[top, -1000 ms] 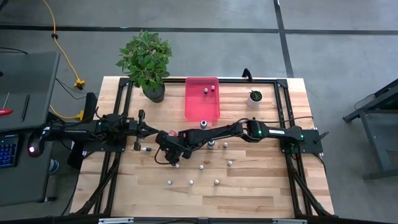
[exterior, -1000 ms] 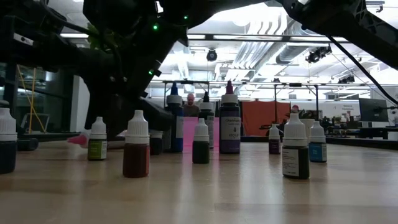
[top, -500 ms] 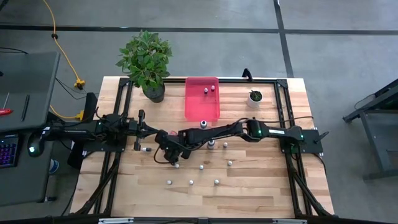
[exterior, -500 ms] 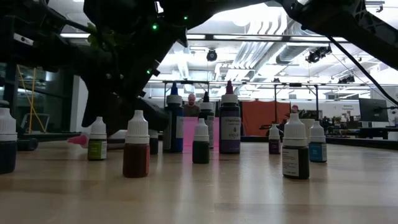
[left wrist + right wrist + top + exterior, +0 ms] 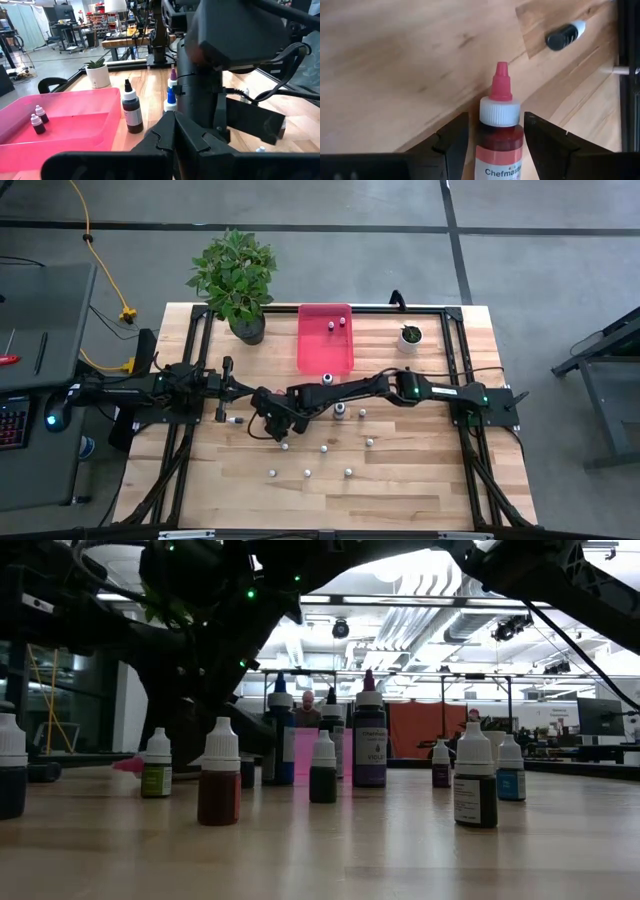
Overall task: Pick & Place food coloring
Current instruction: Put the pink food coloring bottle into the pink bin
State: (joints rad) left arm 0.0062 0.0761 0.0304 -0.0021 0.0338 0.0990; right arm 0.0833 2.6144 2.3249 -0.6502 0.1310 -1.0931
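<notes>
While my right pincer point(image 5: 492, 137) is still part open around the pink-tipped food coloring bottle point(image 5: 498, 120), just below the pink tray point(image 5: 312, 355) and toward my idle, shut left pincer point(image 5: 247, 393), I judge this the grasp: next, close, swing over the tray and release.

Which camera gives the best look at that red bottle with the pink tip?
The right wrist view: the red bottle fills it, between the right gripper's fingers. In the high, low and left wrist views the arms hide it.
</notes>
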